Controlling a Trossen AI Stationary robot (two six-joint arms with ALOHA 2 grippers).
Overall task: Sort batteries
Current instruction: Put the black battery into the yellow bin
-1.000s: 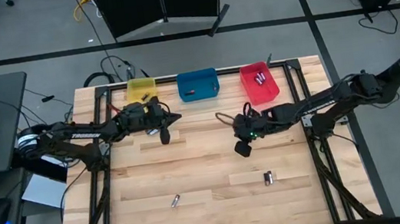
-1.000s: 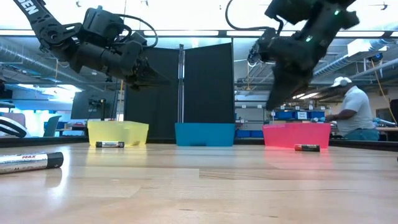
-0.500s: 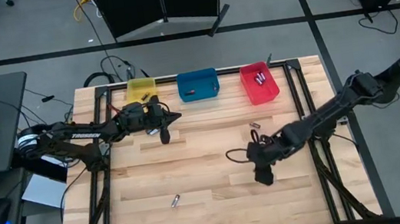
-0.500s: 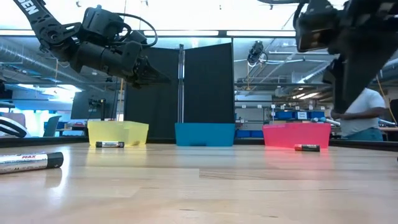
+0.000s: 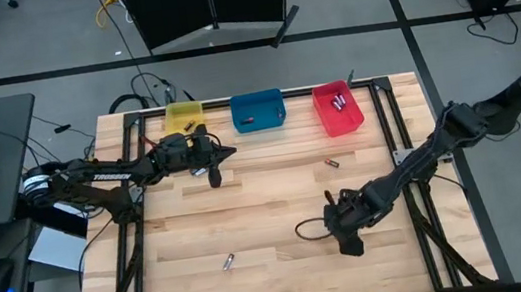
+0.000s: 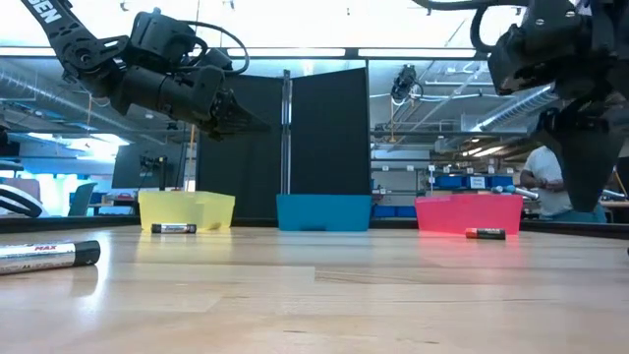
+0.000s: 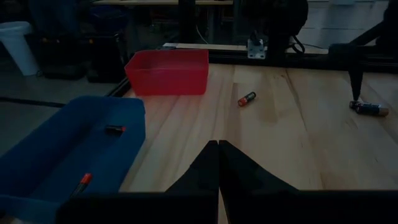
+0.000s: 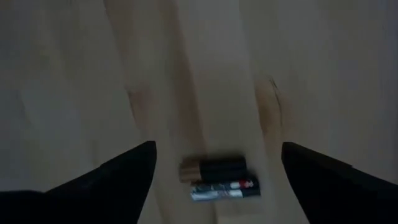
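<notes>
Dark jointed arms, black looping cables

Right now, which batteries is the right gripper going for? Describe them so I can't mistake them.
Start at the red bin on the table's far edge and come toward the near edge, to where the right gripper hangs open. Directly beneath it lie two batteries side by side, touching. Every other loose battery lies alone, like the single one just in front of the red bin.
</notes>
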